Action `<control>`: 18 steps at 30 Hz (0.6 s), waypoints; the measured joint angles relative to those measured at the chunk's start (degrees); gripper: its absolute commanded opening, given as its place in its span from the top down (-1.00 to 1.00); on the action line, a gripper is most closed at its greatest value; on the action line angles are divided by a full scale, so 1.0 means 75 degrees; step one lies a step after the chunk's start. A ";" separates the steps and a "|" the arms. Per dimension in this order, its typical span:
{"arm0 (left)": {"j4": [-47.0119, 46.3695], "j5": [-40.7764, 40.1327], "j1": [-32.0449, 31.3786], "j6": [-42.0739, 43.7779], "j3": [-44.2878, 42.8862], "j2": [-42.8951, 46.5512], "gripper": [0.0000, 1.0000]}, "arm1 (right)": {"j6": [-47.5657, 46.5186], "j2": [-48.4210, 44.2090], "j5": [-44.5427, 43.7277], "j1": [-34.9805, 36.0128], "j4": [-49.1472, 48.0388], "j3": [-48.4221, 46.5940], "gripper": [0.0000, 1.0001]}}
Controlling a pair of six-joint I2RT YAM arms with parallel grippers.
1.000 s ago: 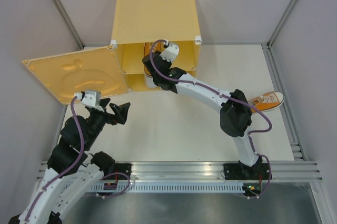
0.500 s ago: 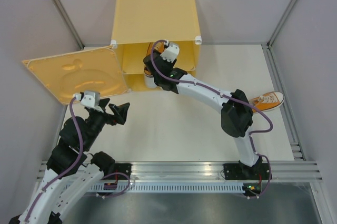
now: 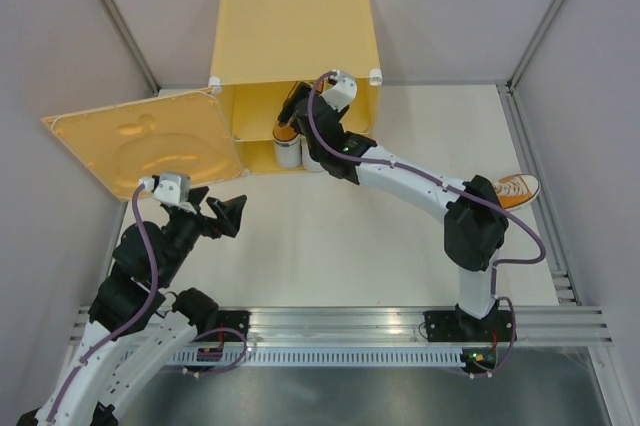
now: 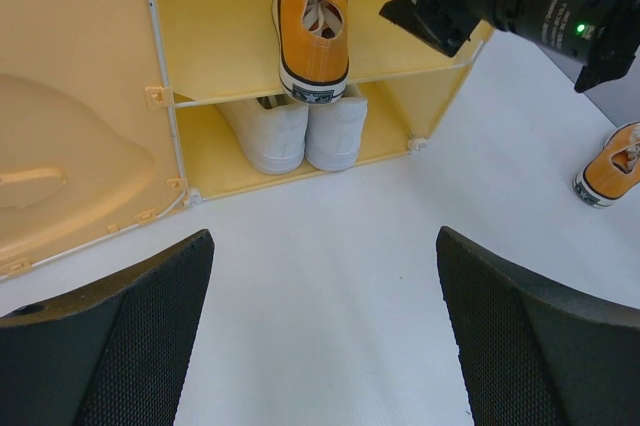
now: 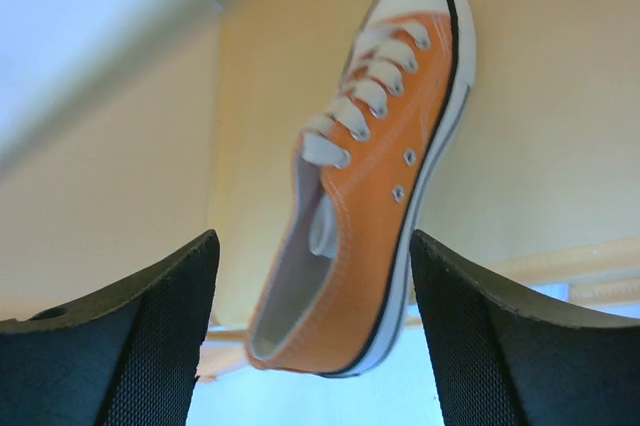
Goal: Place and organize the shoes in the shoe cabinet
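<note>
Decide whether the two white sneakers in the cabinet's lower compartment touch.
Touching. The left wrist view shows the left white sneaker and the right white sneaker pressed side to side, with no gap between them.

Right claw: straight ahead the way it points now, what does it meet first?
Likely the orange sneaker on the upper shelf, centred ahead of the open right claw; behind it, the shoe cabinet's back panel. Gap unclear.

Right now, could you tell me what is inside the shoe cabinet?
On the shelf, one orange sneaker, heel outward. Below it, the white pair side by side; the shelf covers their toes. Deeper corners of the cabinet are out of view.
</note>
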State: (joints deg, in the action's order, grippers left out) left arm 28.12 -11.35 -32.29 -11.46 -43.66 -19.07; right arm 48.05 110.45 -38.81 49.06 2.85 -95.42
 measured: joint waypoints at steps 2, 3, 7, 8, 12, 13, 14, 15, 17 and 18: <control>0.0000 0.0000 0.0000 -0.0003 0.0000 0.0000 -0.89 | -0.0029 -0.0149 0.0009 -0.0050 -0.0350 0.0044 -0.64; 0.0000 0.0000 0.0000 0.0000 0.0000 0.0000 -0.89 | -0.0044 -0.0219 0.0035 -0.0082 -0.0527 0.0076 -0.64; 0.0000 0.0000 0.0000 0.0000 0.0000 0.0000 -0.89 | -0.0070 -0.0446 0.0213 -0.0192 -0.1061 0.0428 -0.56; 0.0000 0.0000 0.0000 0.0000 0.0000 0.0000 -0.89 | -0.0082 -0.0481 0.0265 -0.0210 -0.1113 0.0513 -0.52; 0.0000 0.0003 0.0000 0.0000 0.0000 0.0000 -0.89 | -0.0122 -0.0615 0.0414 -0.0221 -0.1279 0.0962 -0.09; 0.0000 0.0006 0.0000 -0.0003 0.0000 0.0000 -0.89 | -0.0134 -0.0670 0.0396 -0.0221 -0.1291 0.1110 0.19; 0.0000 0.0012 0.0000 0.0000 0.0000 0.0000 -0.89 | -0.0157 -0.0726 0.0356 -0.0221 -0.1288 0.1259 0.30; 0.0000 0.0015 0.0000 -0.0003 0.0000 0.0000 -0.89 | -0.0119 -0.0781 0.0283 -0.0210 -0.1297 0.1413 0.37; 0.0000 0.0017 0.0000 -0.0003 0.0000 0.0000 -0.89 | -0.0047 -0.0874 0.0119 -0.0204 -0.1297 0.1658 0.56; 0.0000 0.0020 0.0000 -0.0003 0.0000 0.0000 -0.89 | -0.0023 -0.0906 0.0015 -0.0207 -0.1297 0.1757 0.60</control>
State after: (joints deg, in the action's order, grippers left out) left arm 28.12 -11.20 -32.29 -11.49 -43.66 -19.07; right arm 47.88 103.66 -38.70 47.51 -6.87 -82.24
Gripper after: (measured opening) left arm 0.945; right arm 0.252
